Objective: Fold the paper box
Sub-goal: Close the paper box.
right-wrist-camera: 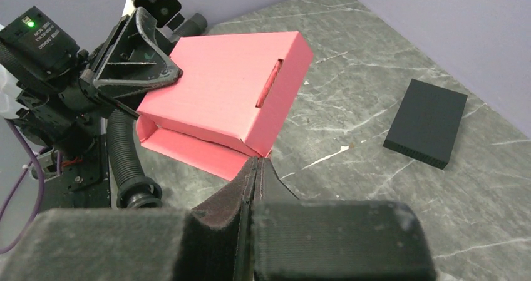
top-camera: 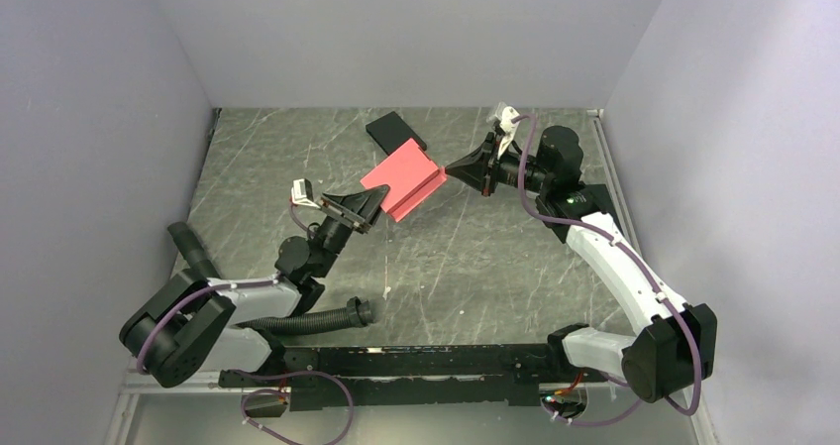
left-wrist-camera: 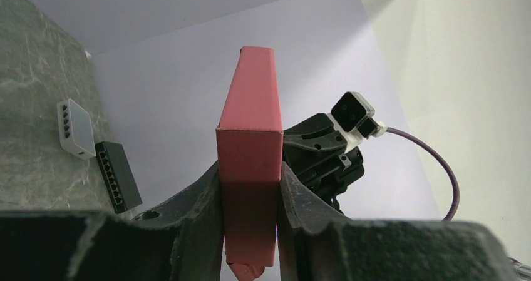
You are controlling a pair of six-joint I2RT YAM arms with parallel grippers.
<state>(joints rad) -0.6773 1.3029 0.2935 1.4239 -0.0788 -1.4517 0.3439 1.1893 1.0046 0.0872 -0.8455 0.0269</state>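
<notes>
1. Left gripper [top-camera: 371, 205]: the jaws are closed on the paper box [top-camera: 401, 177]. In the left wrist view, the two black fingers [left-wrist-camera: 200, 199] press against the two broad faces of the box. The narrow edge of the box stands upright between them.

2. Right gripper [top-camera: 454, 170]: the jaws are fully closed. In the right wrist view, the fingers [right-wrist-camera: 231, 199] lie flat against each other and the tips meet at the near corner of the box. It cannot be told whether a cardboard edge is pinched between the tips.

3. Paper box: the box is pinkish-red and folded into a flat rectangular shape. It is held above the table [top-camera: 466, 267], near the far middle, between the two grippers. The left gripper holds its near-left corner and the right gripper touches its right side. The upper face has a narrow slot [right-wrist-camera: 270, 81] near one end. The side facing the right arm is open, and a lower flap [right-wrist-camera: 194, 153] projects under the upper face.

4. Other items: a black box [top-camera: 396, 131] lies flat on the table just beyond the paper box, near the back wall. In the left wrist view, a small white block [left-wrist-camera: 75, 129] lies just beside the black box.
</notes>
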